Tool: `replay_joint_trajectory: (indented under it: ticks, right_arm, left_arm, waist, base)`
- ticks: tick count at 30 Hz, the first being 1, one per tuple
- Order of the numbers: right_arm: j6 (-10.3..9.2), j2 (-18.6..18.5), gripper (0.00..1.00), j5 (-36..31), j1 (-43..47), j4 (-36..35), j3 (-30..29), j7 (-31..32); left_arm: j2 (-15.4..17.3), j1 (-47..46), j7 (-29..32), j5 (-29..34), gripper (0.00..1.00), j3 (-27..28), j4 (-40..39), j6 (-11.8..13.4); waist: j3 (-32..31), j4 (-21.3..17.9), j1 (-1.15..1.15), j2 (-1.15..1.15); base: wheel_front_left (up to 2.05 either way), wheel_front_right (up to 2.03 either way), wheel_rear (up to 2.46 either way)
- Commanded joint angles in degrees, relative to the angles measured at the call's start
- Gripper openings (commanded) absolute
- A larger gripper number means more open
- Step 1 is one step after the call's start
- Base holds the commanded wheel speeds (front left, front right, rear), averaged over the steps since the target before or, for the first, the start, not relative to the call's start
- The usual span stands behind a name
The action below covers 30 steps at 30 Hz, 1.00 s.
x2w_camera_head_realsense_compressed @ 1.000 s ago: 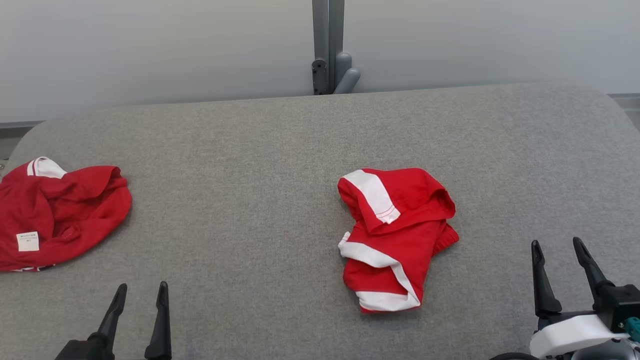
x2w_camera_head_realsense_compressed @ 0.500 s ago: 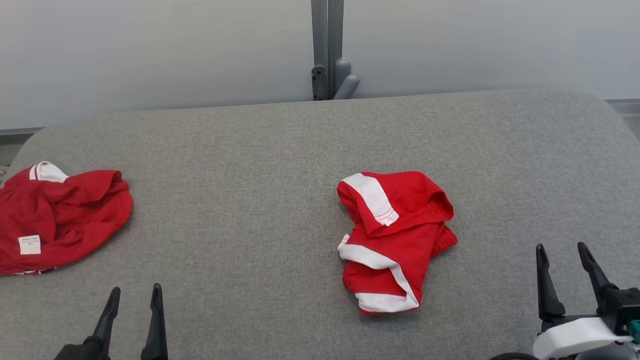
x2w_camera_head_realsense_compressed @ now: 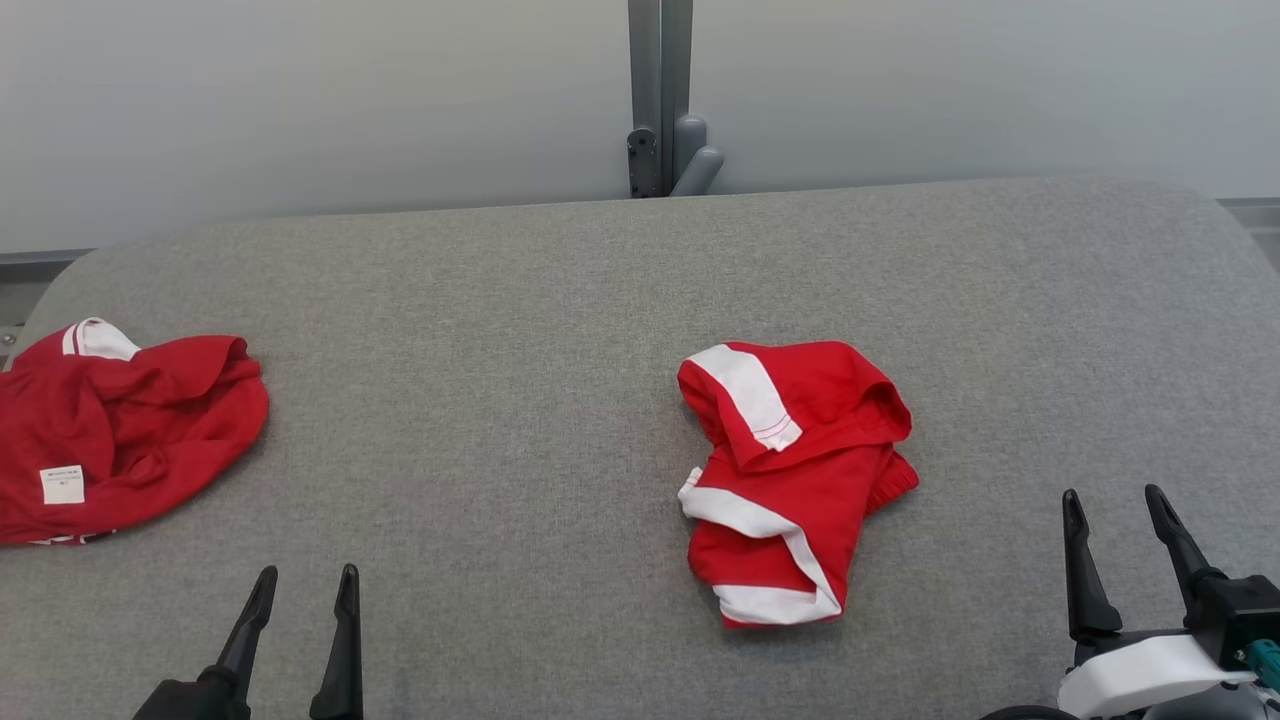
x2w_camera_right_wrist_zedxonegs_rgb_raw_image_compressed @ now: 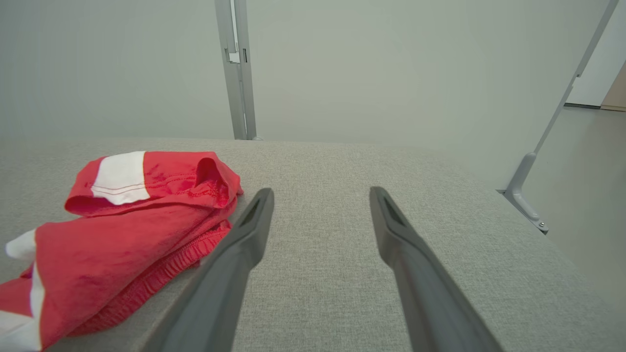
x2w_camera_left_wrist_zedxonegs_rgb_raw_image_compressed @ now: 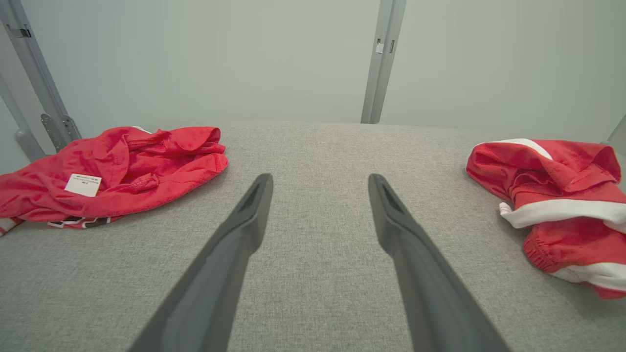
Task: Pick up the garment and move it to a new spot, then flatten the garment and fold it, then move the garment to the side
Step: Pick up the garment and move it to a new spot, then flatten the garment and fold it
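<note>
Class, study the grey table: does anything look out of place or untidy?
Two red garments lie crumpled: the white-striped garment right of centre, and the second garment at the left edge of the table, its white label showing. Nothing looks damaged.

Long dark tapered jaws; R wrist w/ white shell (x2w_camera_head_realsense_compressed: 1145,668), black block (x2w_camera_head_realsense_compressed: 1240,603), teal plug (x2w_camera_head_realsense_compressed: 1270,657).

you are looking at a test cell, more lab than home: a grey fabric-covered table (x2w_camera_head_realsense_compressed: 560,300) with rounded corners, plain pale wall panels (x2w_camera_head_realsense_compressed: 300,100) behind it, and a grey metal post (x2w_camera_head_realsense_compressed: 659,60) with a bolted bracket (x2w_camera_head_realsense_compressed: 641,160) standing where the panels meet.
</note>
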Motion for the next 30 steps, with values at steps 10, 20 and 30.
replay_joint_trajectory:
  ticks: [10, 20, 30]
  right_arm:
    - [-0.02, -0.1, 1.00, 0.2, -0.2, -0.1, 0.4, -0.2]
    - [-0.02, -0.2, 1.00, 0.1, -0.4, 0.0, 0.4, -0.2]
    - [-0.02, -0.2, 1.00, 0.0, -1.7, -0.6, 1.4, -0.2]
  left_arm:
    - [0.8, -0.6, -0.2, -1.0, 1.00, -0.3, 0.8, -0.1]
    - [0.5, -0.8, -0.2, -1.0, 1.00, -0.1, 0.8, -0.1]
    - [-2.2, -4.2, -0.1, -4.3, 1.00, -8.2, 4.3, -0.1]
  waist:
    - [0.2, -0.4, 0.00, 0.00]
    - [0.2, -0.7, 0.00, 0.00]
    - [1.5, -1.7, 0.00, 0.00]
  base:
    - [0.00, 0.00, 0.00]
    - [0.00, 0.00, 0.00]
    - [0.00, 0.00, 0.00]
